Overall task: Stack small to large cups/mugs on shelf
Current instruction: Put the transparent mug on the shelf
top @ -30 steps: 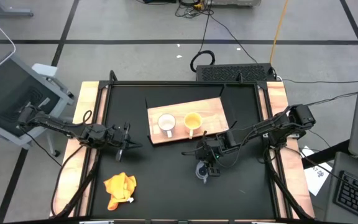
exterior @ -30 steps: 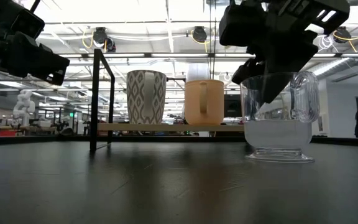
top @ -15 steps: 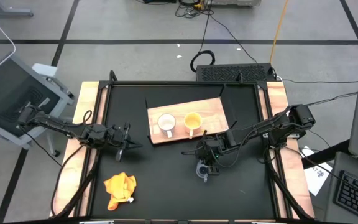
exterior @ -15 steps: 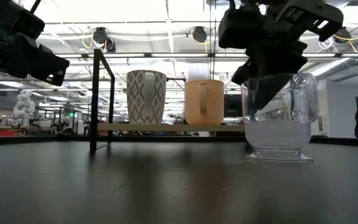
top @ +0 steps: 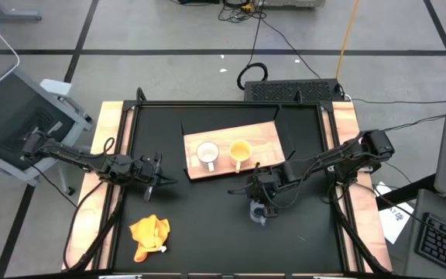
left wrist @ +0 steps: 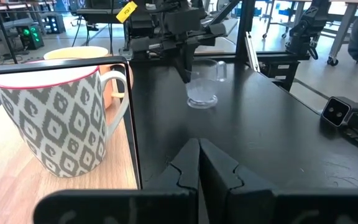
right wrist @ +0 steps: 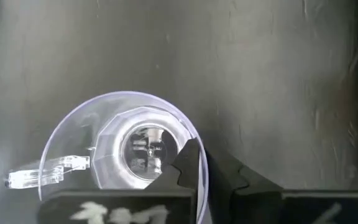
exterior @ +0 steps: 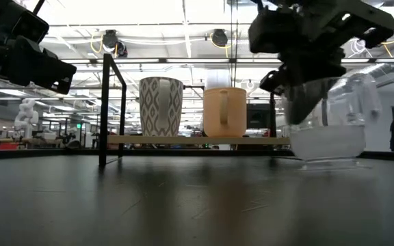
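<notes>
A clear glass cup (top: 259,214) (exterior: 330,126) stands upright on the black table near the shelf's near right corner, with my right gripper (top: 258,198) (right wrist: 207,171) shut on it from above. The white patterned cup (top: 207,153) (left wrist: 55,118) and the yellow-orange cup (top: 239,149) (exterior: 225,111) stand upright, side by side, on the light wooden shelf (top: 262,138). My left gripper (top: 161,180) (left wrist: 199,157) hovers shut and empty, to the left of the shelf. My right gripper pinches the glass cup's rim wall (right wrist: 202,163) on the side opposite the handle (right wrist: 36,175), one finger inside the cup and one outside. The fingers point straight down. The cup stays upright below them; I cannot tell whether its base is clear of the table.
An orange-yellow cloth (top: 149,235) lies crumpled at the near left of the table. A thin black frame post (exterior: 104,109) stands at the shelf's left side. Wooden strips (top: 107,147) border the table on both sides. Bare black tabletop lies near the front edge.
My right gripper has shut on the glass cup's rim. The cup has shifted a little toward the table's right edge with it, staying upright, and shows blurred in the low view.
</notes>
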